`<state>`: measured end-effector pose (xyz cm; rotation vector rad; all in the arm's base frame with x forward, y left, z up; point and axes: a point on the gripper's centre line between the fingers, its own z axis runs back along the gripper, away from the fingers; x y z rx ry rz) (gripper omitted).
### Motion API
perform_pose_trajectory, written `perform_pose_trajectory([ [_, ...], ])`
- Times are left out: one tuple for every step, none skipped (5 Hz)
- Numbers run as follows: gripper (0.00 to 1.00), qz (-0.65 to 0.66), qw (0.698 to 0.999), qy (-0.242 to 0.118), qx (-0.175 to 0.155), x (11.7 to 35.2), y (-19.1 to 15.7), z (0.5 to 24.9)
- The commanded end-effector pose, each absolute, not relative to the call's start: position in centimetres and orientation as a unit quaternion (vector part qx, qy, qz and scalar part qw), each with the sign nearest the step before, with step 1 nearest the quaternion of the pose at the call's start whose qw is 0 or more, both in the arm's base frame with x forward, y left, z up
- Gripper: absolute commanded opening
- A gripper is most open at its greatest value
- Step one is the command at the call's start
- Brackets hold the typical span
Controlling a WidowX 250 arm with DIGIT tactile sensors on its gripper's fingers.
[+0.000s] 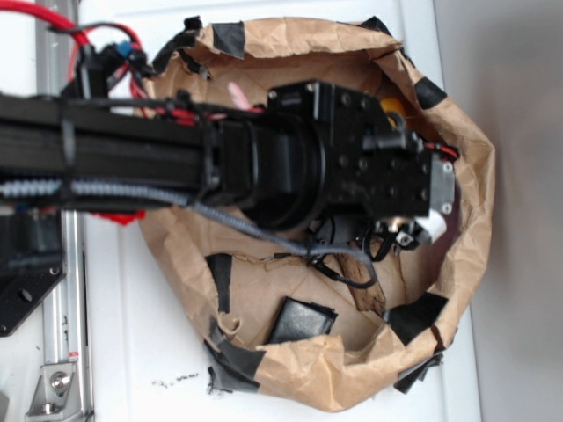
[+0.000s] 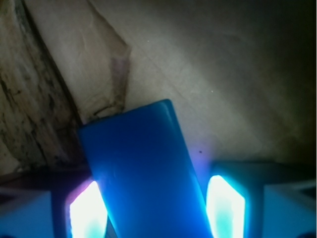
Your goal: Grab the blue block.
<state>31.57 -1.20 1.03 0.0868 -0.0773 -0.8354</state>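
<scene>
In the wrist view the blue block [image 2: 143, 168], a smooth bright-blue slab, runs slantwise between my two fingers, its far end resting on brown paper. My gripper [image 2: 156, 184] is shut on it: the left pad [image 2: 86, 213] meets its left edge and the right pad [image 2: 225, 208] meets its lower right edge. Both pads glow white-cyan. In the exterior view my gripper [image 1: 409, 230] reaches down into the right side of a crumpled paper bag [image 1: 471, 176], and the arm hides the block there.
The bag's paper walls rise all round, patched with black tape [image 1: 418, 315]. A black box [image 1: 301, 321] lies on the bag floor near the front. A pink scrap [image 1: 237, 92] and something yellow [image 1: 391, 105] peek out behind the arm. A paper fold [image 2: 99, 74] stands close left of the block.
</scene>
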Motion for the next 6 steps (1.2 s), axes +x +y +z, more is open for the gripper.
perform_pose_trajectory([
  [0.0,-0.322,0.942,-0.083,-0.036,29.6,-0.5,4.0],
  [0.0,-0.263,0.956,-0.122,-0.047,28.7,-0.5,8.9],
  [0.0,-0.172,0.979,-0.103,0.033,27.9,-2.1,13.7],
  [0.0,-0.107,0.989,-0.08,0.066,28.0,-3.3,15.5],
  [0.0,-0.085,0.992,-0.081,0.05,27.7,-3.5,15.5],
  [0.0,-0.076,0.992,-0.09,0.04,27.6,-3.5,15.5],
])
